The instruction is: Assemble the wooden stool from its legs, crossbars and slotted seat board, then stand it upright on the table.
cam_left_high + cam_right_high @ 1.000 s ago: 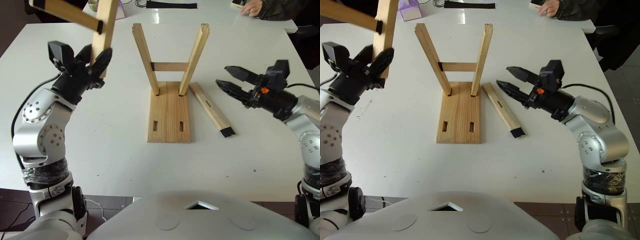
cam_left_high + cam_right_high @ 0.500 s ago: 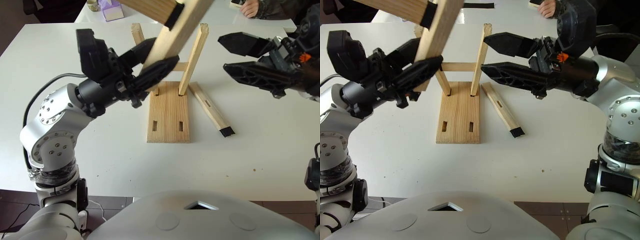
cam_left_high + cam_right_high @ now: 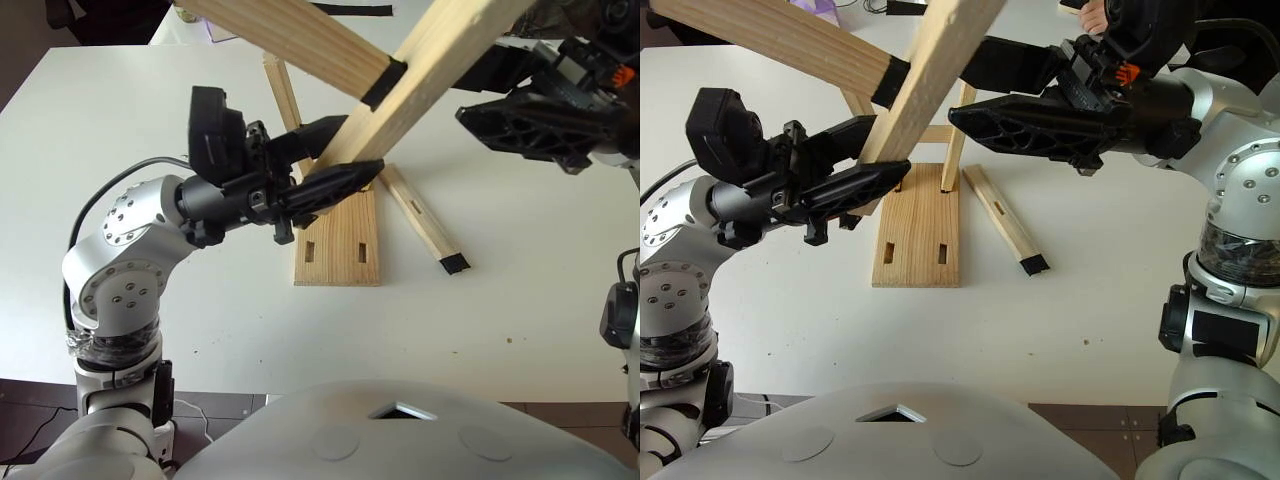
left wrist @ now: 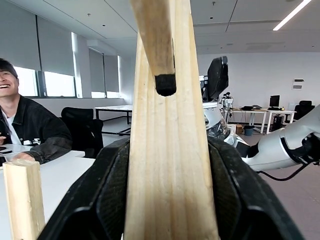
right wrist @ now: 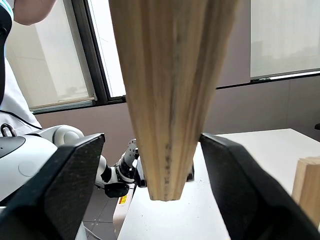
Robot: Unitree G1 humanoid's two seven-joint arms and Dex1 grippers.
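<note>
My left gripper (image 3: 345, 165) is shut on the lower end of a wooden leg (image 3: 440, 50), held slanting in the air above the table. A crossbar (image 3: 280, 35) is joined to this leg at a black mark and runs up to the left. My right gripper (image 3: 958, 85) is open, one finger on each side of the leg's upper part, with gaps showing in the right wrist view around the leg (image 5: 167, 100). Below, the slotted seat board (image 3: 338, 240) lies flat with a leg frame (image 3: 282, 95) standing in its far slots. A loose leg (image 3: 422, 218) lies to the right of the board.
The white table (image 3: 150, 330) has open surface at the front and on the left. Two empty slots (image 3: 335, 250) show in the board's near half. The raised leg and both arms hang over the standing frame and partly hide it.
My left arm has swung the leg-and-crossbar piece from the far left toward the centre, above the board. My right gripper has risen from beside the loose leg and now straddles the held leg.
</note>
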